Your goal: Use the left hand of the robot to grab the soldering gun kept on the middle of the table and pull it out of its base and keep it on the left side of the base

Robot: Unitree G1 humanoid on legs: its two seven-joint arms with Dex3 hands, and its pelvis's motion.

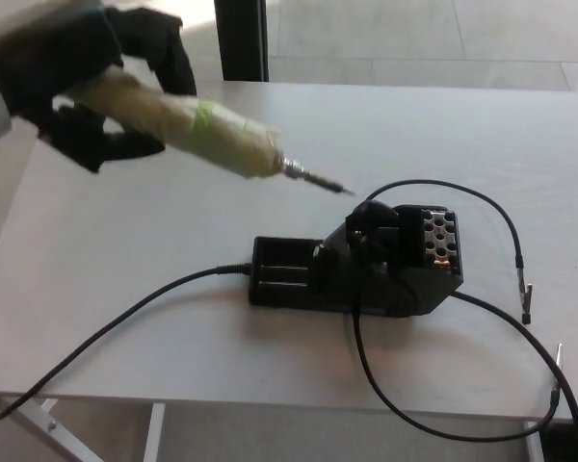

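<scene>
We log the black left hand (82, 82), fingers clamped round the tape-wrapped yellowish soldering gun (207, 135), held above the pale surface (125, 241), metal tip aimed right toward the black plastic base (366, 265), clear of it.

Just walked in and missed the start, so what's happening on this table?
The robot's left hand is shut on the soldering gun, holding it in the air above the table, up and to the left of the black base. The tip is clear of its holder. It is not yet laid down. The right hand is not in view.
</scene>
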